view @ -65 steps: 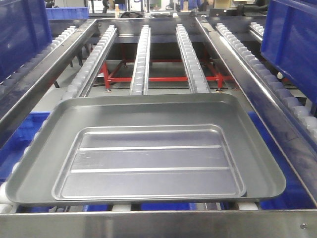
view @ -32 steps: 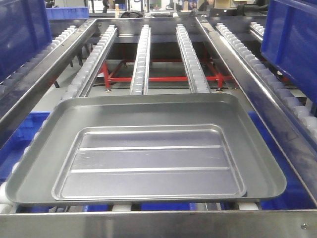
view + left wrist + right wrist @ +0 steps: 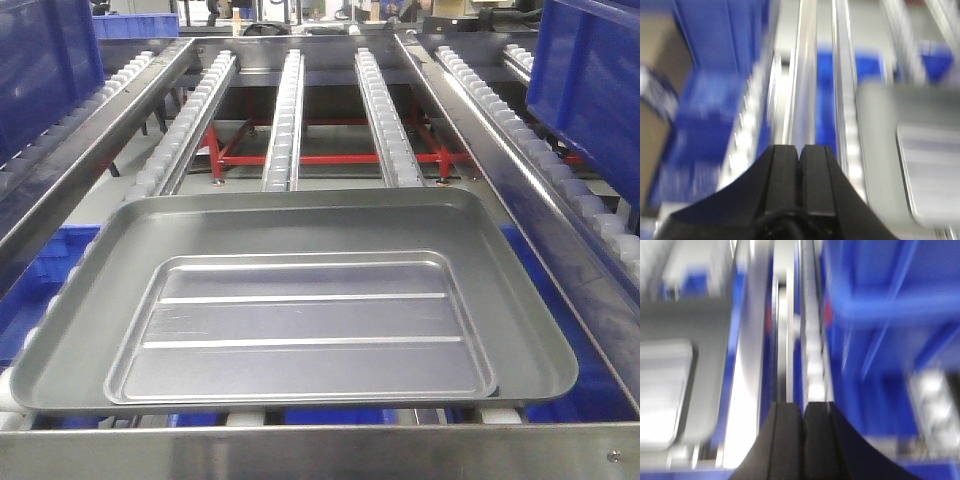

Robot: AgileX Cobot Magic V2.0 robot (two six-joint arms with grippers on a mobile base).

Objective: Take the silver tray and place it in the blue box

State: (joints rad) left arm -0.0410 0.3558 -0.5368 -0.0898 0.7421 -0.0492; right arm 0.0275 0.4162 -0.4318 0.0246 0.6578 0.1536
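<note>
There's the silver tray (image 3: 300,300), flat on the roller tracks (image 3: 285,110), near rim just beside the steel end rail (image 3: 320,450), far lanes open. The left tool (image 3: 800,155) hangs off the tray's left edge, fingers pressed together, empty. The right tool (image 3: 803,412), also closed on nothing, sits between tray and blue box (image 3: 890,305).

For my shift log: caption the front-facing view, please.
Silver tray rests untouched on the roller conveyor, blue crates flanking both sides; no gripper in frame.
</note>
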